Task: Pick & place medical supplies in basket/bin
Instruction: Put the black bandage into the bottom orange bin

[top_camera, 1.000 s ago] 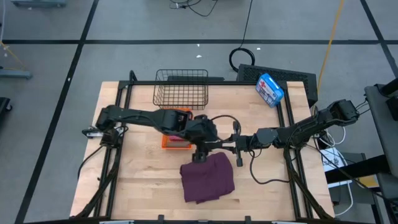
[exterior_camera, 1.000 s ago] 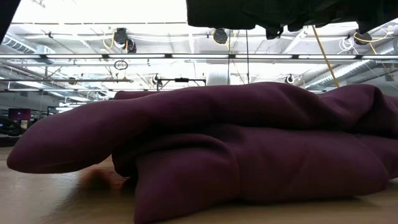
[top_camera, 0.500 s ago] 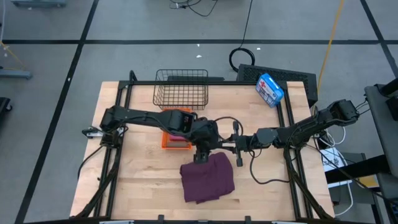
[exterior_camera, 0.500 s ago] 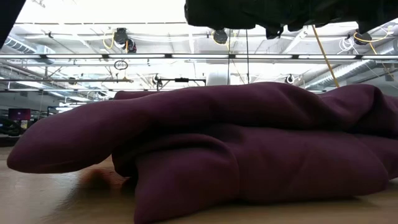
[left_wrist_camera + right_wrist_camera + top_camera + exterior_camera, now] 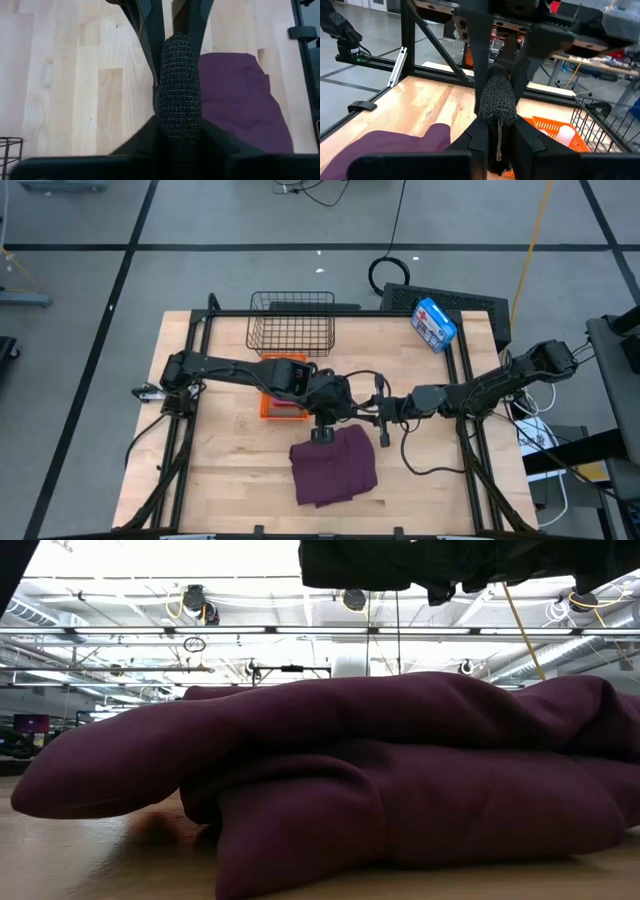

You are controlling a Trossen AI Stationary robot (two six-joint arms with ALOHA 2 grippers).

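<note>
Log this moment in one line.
black roll: held over cloth edge | left claw: shut on roll | right claw: at roll

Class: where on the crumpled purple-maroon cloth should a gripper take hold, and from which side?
Pinch a raised fold on top of the purple-maroon cloth, coming straight down from above. It lies slumped on the wooden table, edges hugging the wood, while its thick rounded folds stand up.

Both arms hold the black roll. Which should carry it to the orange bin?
Left, probably: left gripper and right gripper both grip the black roll, but the left arm lies over the orange bin.
</note>
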